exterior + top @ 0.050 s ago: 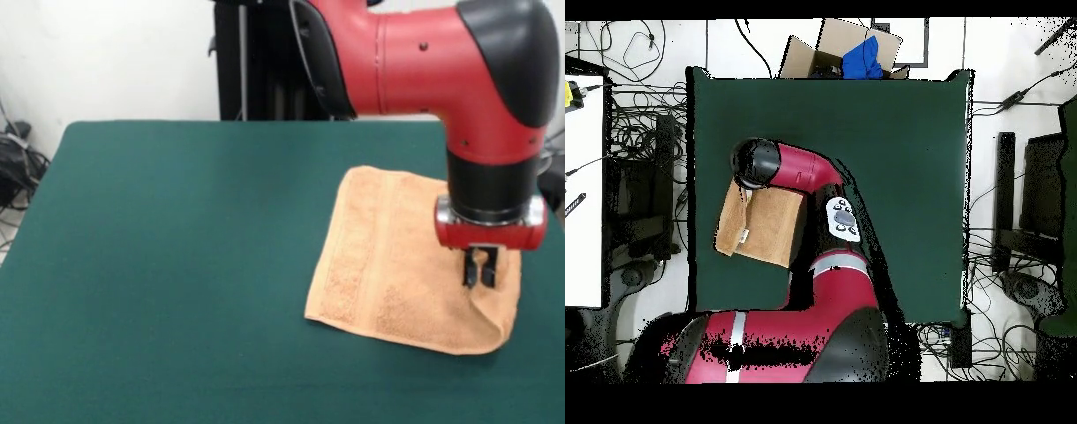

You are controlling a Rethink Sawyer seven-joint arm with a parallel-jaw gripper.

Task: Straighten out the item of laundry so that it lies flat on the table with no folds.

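While most of the dark green counter (177,265) lies bare across the left and middle of the front view, the light orange-tan towel (388,265) sits in the lower right part of the frame. Its left side shows a woven border band running from the far edge down to the near left corner, and the terry surface there looks flat. Its outline is roughly a tilted square, with the near edge slanting down toward the right. Further right, the cloth rises into a soft ridge, and the near right corner is rounded and doubled, so the towel is not lying in a single flat layer there.

Above that raised part, the red and black arm comes down from the top of the frame, and the gripper (481,272) points straight down at the towel's right side. Its jaws stand narrow, close together, with their tips at the cloth; they pinch a fold of the fabric.

Seen from overhead, the towel (765,228) lies near the counter's (895,150) left edge, in the left middle of the frame, with a small white tag showing near its left side.
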